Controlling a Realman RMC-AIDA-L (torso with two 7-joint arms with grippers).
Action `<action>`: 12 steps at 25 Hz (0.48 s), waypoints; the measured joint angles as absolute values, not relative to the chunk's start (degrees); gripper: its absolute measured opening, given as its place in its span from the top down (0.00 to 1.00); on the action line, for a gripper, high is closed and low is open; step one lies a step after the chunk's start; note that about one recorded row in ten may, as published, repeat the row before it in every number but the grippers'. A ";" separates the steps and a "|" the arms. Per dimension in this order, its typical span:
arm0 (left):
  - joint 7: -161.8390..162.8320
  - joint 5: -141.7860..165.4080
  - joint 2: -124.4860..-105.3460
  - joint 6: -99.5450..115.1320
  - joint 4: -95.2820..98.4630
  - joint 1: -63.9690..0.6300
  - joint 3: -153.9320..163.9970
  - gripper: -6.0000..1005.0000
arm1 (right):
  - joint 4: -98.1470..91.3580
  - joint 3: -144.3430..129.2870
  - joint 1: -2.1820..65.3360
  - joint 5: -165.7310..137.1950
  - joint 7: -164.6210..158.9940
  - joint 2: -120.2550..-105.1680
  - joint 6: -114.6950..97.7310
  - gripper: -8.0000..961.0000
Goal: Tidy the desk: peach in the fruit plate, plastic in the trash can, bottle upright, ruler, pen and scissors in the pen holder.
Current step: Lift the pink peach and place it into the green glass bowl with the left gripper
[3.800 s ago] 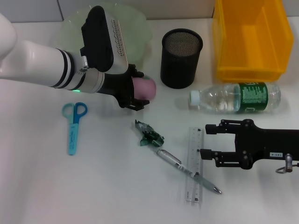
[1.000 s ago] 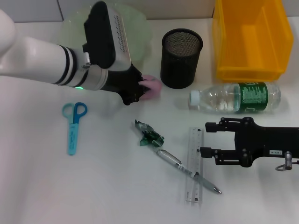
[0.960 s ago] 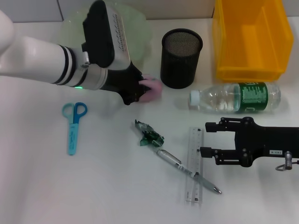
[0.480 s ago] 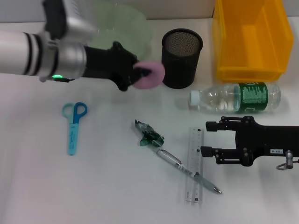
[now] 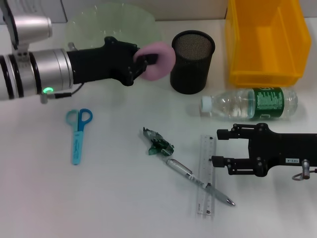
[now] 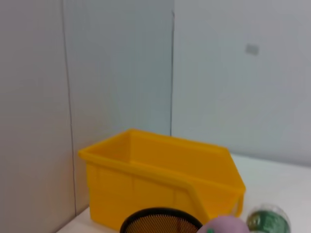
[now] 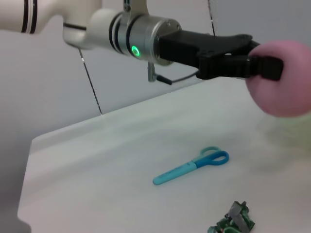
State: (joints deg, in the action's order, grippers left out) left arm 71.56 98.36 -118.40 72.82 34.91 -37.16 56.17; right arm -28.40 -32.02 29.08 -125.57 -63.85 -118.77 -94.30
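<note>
1. The left gripper (image 5: 144, 63) is clamped on the pink peach (image 5: 157, 60), held aloft beside the mesh pen holder (image 5: 192, 62).
2. Swing it back over the pale green fruit plate (image 5: 89, 25) behind the gripper and lower it before releasing, or it may roll.
3. The right gripper (image 5: 221, 147) hangs open, parked beside the ruler (image 5: 207, 173).

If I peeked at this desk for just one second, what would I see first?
Probably the pink peach, pinched in the left gripper and held up off the desk beside the pale green fruit plate. Next comes the big yellow bin at the far right, with a water bottle lying on its side in front of it. The right gripper rests open near the ruler.
</note>
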 joint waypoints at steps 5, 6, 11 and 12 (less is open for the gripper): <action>63.69 89.02 -118.57 72.11 26.24 -37.05 56.08 0.93 | -28.50 -32.08 29.03 -125.60 -63.80 -118.81 -95.29 0.22; 62.75 88.32 -118.57 72.10 25.54 -37.04 56.07 0.93 | -28.54 -32.08 28.97 -125.60 -63.79 -118.81 -95.68 0.22; 53.38 82.22 -118.86 72.26 20.36 -37.00 56.18 0.93 | -28.65 -32.08 28.79 -125.57 -63.64 -118.77 -95.91 0.22; 51.97 81.21 -118.88 72.26 19.50 -37.00 56.20 0.93 | -28.67 -32.08 28.75 -125.55 -63.62 -118.76 -95.98 0.22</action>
